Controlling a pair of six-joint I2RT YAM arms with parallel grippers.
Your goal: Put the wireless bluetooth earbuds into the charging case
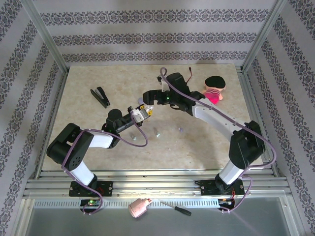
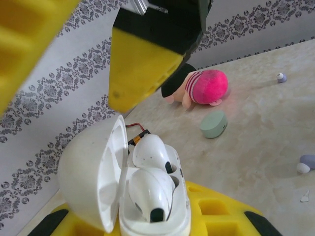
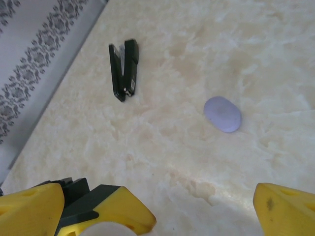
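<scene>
Left claw [image 1: 141, 112] around open charging case [image 2: 91, 172], base out of view

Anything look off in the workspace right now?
Small pale bits lie scattered on the table, and a mint oval and a lavender oval lie loose. The doll is tipped on its side. The open white case in the left gripper looks intact.

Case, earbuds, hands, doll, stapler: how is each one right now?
Case, lid open, held by the left hand.
Earbuds, both in the case.
Left hand, shut on the case.
Right hand, open, holding nothing.
Doll, lying down.
Stapler, lying down, not held.
</scene>
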